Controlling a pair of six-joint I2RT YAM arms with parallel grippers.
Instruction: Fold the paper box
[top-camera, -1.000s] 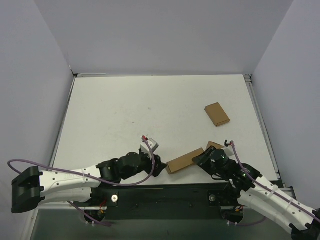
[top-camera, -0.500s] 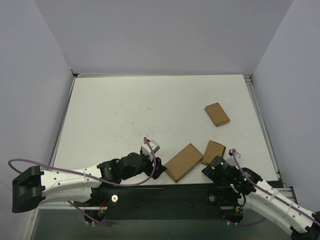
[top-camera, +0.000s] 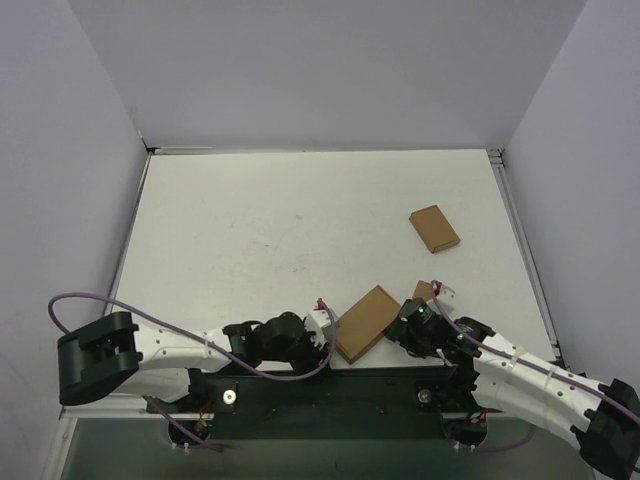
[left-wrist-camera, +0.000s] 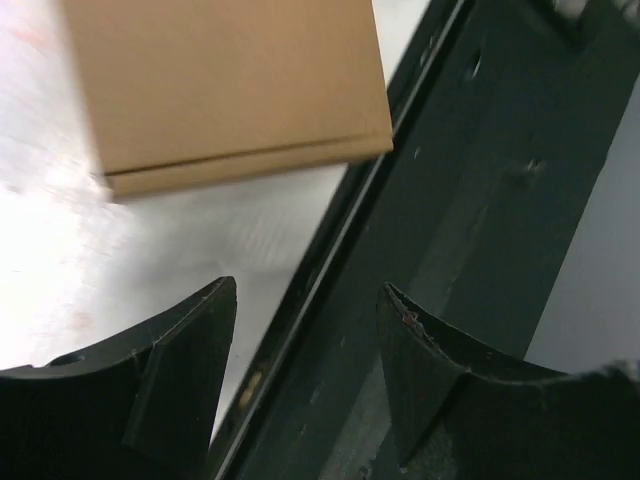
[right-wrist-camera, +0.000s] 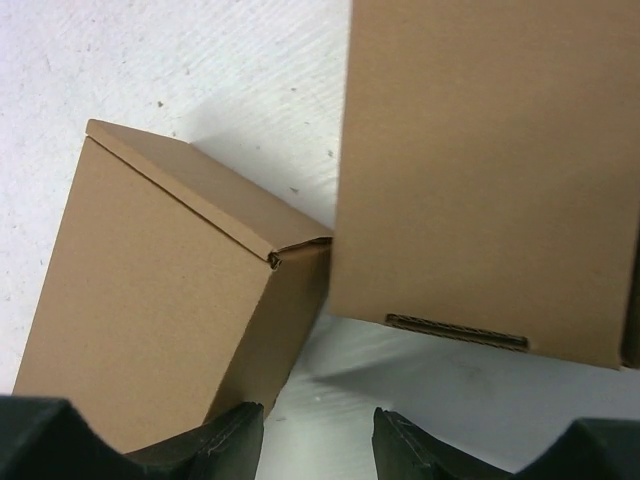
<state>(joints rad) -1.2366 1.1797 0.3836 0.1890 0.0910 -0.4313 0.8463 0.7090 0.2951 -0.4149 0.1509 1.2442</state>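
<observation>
The paper box (top-camera: 365, 322) lies flat and folded shut near the table's front edge. It fills the top of the left wrist view (left-wrist-camera: 230, 90) and sits at the left of the right wrist view (right-wrist-camera: 150, 310). My left gripper (top-camera: 322, 340) is just off the box's near left corner. In its own view the left gripper (left-wrist-camera: 307, 290) is open over the table's edge, holding nothing. My right gripper (top-camera: 405, 328) stands by the box's right side. In its own view the right gripper (right-wrist-camera: 318, 415) is open over bare table, its left finger close against the box.
A small brown box (top-camera: 428, 292) lies just beyond the right gripper, partly hidden by the arm, and looms large in the right wrist view (right-wrist-camera: 480, 170). Another small box (top-camera: 434, 228) lies farther back on the right. The black front rail (left-wrist-camera: 470, 200) runs under the left gripper.
The paper box went from tilted between both grippers to lying flat. The left arm came down at the front edge. The right gripper drew back, then came down between the two boxes, opening wider.
</observation>
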